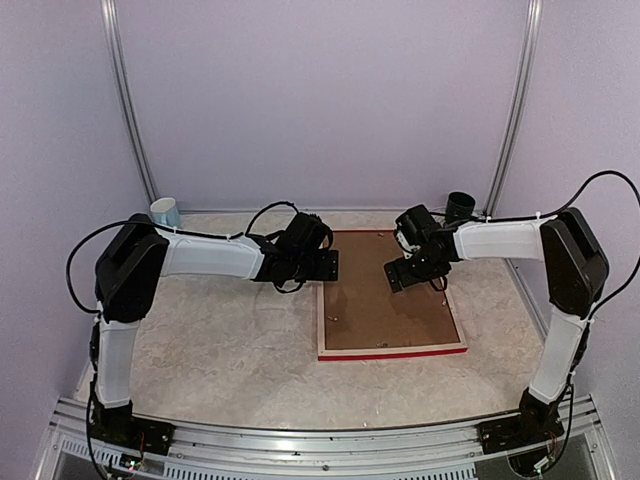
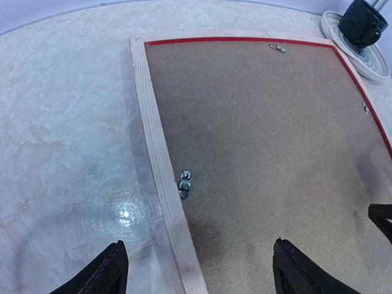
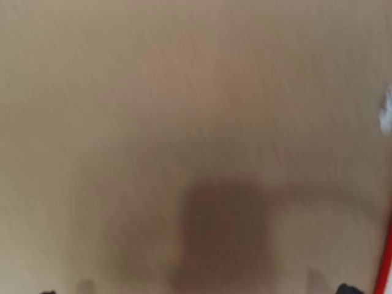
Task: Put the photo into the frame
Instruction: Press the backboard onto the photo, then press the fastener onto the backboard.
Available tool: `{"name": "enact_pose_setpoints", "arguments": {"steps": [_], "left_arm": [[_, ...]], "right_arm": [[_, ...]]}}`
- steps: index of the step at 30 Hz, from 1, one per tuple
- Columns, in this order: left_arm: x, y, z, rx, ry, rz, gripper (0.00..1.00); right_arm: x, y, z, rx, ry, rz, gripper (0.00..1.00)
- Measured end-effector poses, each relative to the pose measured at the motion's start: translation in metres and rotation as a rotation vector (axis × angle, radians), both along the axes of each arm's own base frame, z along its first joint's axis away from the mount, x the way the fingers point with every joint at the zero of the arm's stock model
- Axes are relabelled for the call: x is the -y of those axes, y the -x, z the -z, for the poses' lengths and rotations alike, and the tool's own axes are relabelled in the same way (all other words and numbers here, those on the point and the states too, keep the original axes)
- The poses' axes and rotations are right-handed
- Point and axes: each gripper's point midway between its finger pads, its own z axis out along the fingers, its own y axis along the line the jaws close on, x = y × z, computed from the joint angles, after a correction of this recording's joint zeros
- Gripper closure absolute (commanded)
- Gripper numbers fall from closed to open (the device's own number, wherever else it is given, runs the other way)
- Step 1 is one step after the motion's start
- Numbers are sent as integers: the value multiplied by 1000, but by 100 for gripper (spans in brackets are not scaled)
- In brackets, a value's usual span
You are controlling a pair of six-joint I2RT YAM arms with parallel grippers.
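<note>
The frame (image 1: pixel 322 320) lies face down on the table, pale wood back up and a red edge along its near side. A plain brown backing board (image 1: pixel 380 300) fills it. The photo is hidden. My left gripper (image 1: pixel 325 265) hovers open over the frame's left rail (image 2: pixel 153 141), one finger above the table and the other above the board (image 2: pixel 263 135), nothing between them (image 2: pixel 197 245). My right gripper (image 1: pixel 400 275) hangs very low over the board's right part. Its view is a blurred brown surface (image 3: pixel 184 92), with the fingertips only just showing at the bottom corners, far apart.
A small metal clip (image 2: pixel 185 184) sits on the board beside the left rail, and another (image 2: pixel 278 47) at the far rail. A dark cup (image 1: pixel 460 207) on a white saucer stands behind the frame's far right corner. A light blue cup (image 1: pixel 166 212) stands at the back left.
</note>
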Motion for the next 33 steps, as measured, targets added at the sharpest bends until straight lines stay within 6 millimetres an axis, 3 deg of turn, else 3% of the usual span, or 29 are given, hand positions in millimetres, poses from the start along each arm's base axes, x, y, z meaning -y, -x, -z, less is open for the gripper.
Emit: {"name": "enact_pose_setpoints", "arguments": {"steps": [5, 12, 19, 33], "left_arm": [[-13, 0, 16, -28, -39, -25, 19], [-21, -15, 26, -33, -45, -54, 19], [-24, -23, 37, -51, -27, -52, 19], [-12, -32, 35, -39, 20, -25, 24]], "right_arm": [[18, 15, 9, -11, 17, 44, 1], [44, 6, 4, 39, -49, 147, 1], [83, 7, 24, 10, -199, 263, 1], [70, 2, 34, -22, -330, 245, 1]]}}
